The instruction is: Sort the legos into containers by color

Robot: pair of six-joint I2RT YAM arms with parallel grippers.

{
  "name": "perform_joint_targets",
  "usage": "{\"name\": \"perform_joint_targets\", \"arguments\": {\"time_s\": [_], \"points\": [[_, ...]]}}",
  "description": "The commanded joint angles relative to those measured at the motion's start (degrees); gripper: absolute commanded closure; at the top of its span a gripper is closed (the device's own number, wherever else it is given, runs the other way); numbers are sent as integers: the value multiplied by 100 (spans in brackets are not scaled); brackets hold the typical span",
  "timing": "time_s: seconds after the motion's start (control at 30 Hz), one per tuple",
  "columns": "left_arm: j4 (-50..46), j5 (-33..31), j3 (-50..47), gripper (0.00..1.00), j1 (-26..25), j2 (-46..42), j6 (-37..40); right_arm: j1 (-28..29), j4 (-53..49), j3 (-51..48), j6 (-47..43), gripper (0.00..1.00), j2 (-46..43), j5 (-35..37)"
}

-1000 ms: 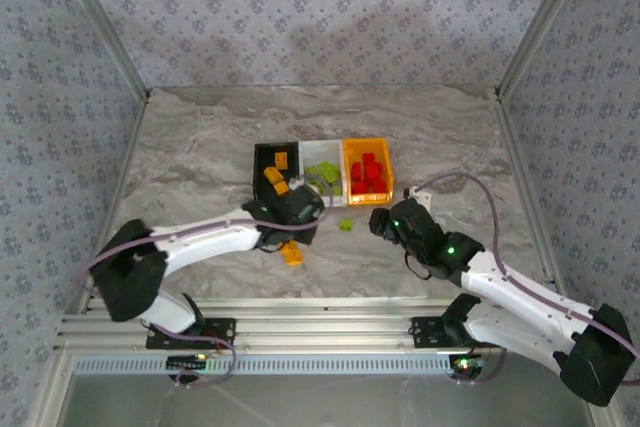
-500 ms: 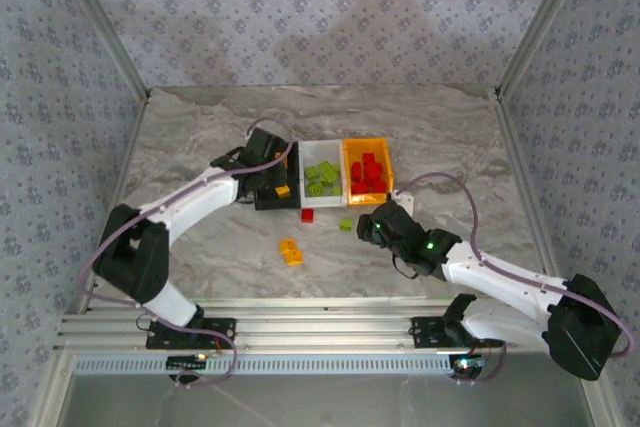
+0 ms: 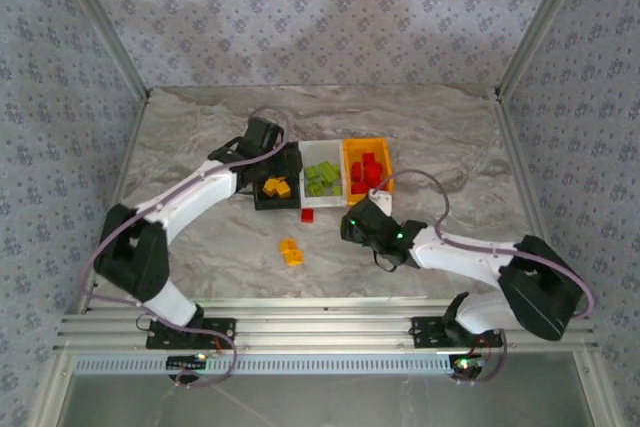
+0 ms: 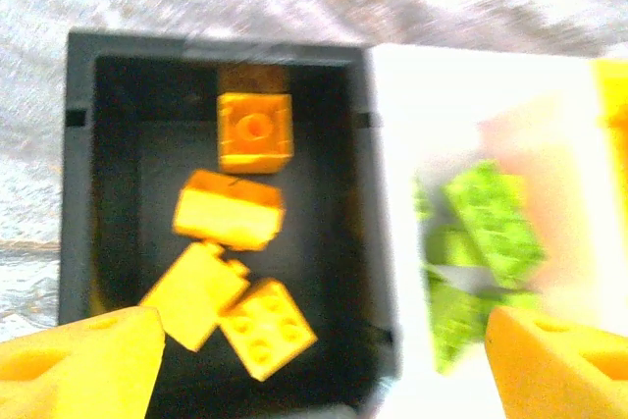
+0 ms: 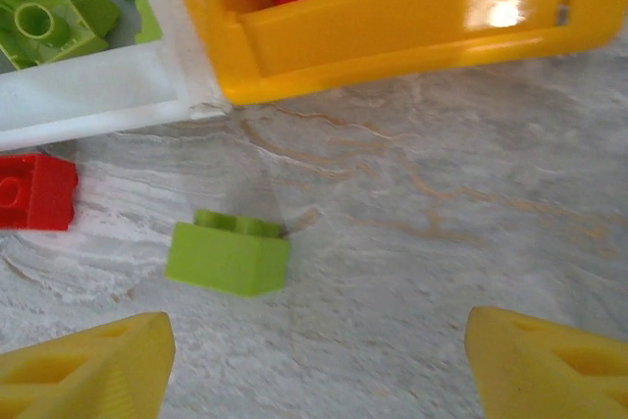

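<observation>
The containers stand in a row: black bin [image 3: 290, 203], white bin [image 3: 314, 151], orange bin [image 3: 385, 160]. My left gripper [image 3: 272, 169] hangs open over the black bin [image 4: 211, 44], where several orange-yellow legos [image 4: 228, 209] lie loose, none between the fingers [image 4: 83, 360]. Lime green legos [image 4: 491, 223] lie in the white bin [image 4: 412, 115]. My right gripper [image 5: 319, 360] is open low over the table, with a green lego [image 5: 229, 254] just ahead, left of centre. A red lego [image 5: 34, 191] lies further left.
Red legos [image 3: 367, 171] fill the orange bin [image 5: 392, 17]. A red lego [image 3: 307, 215] lies on the marble table in front of the white bin [image 5: 88, 110], two orange ones [image 3: 290, 251] nearer the arms. Patterned walls and metal posts enclose the table.
The left arm rose from the table to the black bin and its gripper opened there, leaving an orange lego inside. The right arm swung left toward the green lego.
</observation>
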Motion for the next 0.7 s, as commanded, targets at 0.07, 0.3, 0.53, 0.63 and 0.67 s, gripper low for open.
{"name": "perform_joint_targets", "arguments": {"time_s": [0.07,0.3,0.53,0.63,0.67], "points": [[-9,121,-557,12,-445,-1447,-225,11,253,599,-42,22,759,48],[-181,-100,-2238,9,-544,-3207,-808,-3,308,909,12,35,1557,-41],[-619,-236,-3219,7,-542,-4307,-1108,12,421,999,-121,63,1841,-155],[-755,-296,-3392,6,-547,-4514,-1148,70,403,1014,-296,71,1566,-200],[-790,-305,-3447,6,-539,-4570,-1160,105,339,1050,-397,72,1417,-187]]}}
